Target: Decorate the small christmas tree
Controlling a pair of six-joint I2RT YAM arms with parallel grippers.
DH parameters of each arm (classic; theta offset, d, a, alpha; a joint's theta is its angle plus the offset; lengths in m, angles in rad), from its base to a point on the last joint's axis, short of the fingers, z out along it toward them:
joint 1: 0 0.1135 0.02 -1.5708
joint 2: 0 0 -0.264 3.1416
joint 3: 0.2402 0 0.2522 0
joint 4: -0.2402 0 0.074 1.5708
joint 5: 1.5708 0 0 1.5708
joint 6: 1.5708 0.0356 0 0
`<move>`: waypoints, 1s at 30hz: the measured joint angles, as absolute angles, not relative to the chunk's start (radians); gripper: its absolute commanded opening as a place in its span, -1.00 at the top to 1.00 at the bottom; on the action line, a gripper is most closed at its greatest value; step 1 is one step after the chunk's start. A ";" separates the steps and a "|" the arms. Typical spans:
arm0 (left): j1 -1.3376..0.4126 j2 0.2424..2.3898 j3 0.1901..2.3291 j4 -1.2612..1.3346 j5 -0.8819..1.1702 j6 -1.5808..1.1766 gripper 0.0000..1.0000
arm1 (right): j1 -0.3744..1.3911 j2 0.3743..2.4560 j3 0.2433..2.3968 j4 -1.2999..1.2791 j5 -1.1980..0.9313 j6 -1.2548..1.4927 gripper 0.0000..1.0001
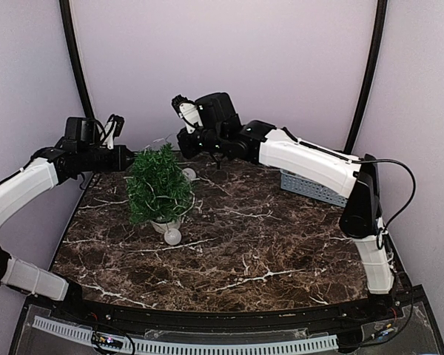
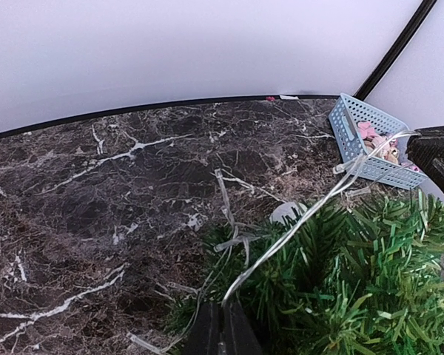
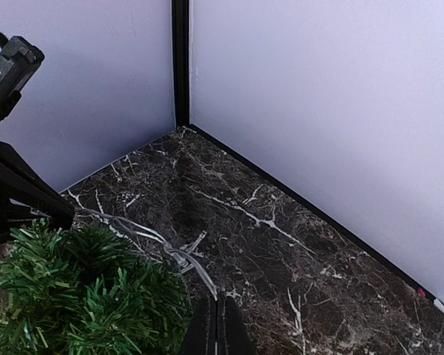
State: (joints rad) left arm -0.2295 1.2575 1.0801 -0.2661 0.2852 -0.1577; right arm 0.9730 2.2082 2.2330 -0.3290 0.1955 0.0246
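Note:
The small christmas tree (image 1: 159, 185), bushy and dark green in a white pot (image 1: 165, 224), stands at the table's back left. A clear string of lights (image 2: 318, 203) runs taut over its top and trails down among the branches. My left gripper (image 1: 131, 158) sits just left of the treetop and is shut on the string (image 2: 223, 305). From the right, my right gripper (image 1: 182, 142) hovers beside the treetop, shut on the same string (image 3: 218, 302). The string (image 3: 159, 240) loops behind the tree (image 3: 81, 296).
A pale blue basket (image 1: 311, 186) with pinkish ornaments (image 2: 374, 137) stands at the back right. One white ball (image 1: 173, 237) lies in front of the pot, and another white piece (image 1: 189, 174) lies behind the tree. The back walls are close.

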 measured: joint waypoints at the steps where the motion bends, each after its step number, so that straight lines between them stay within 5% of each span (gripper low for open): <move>1: -0.229 1.265 1.084 -0.266 0.292 -0.157 0.92 | 0.971 2.208 2.233 -0.339 0.196 0.026 1.00; 30: -0.227 1.289 1.110 -0.325 0.330 -0.122 0.87 | 0.897 2.148 2.158 -0.390 -0.188 0.358 1.00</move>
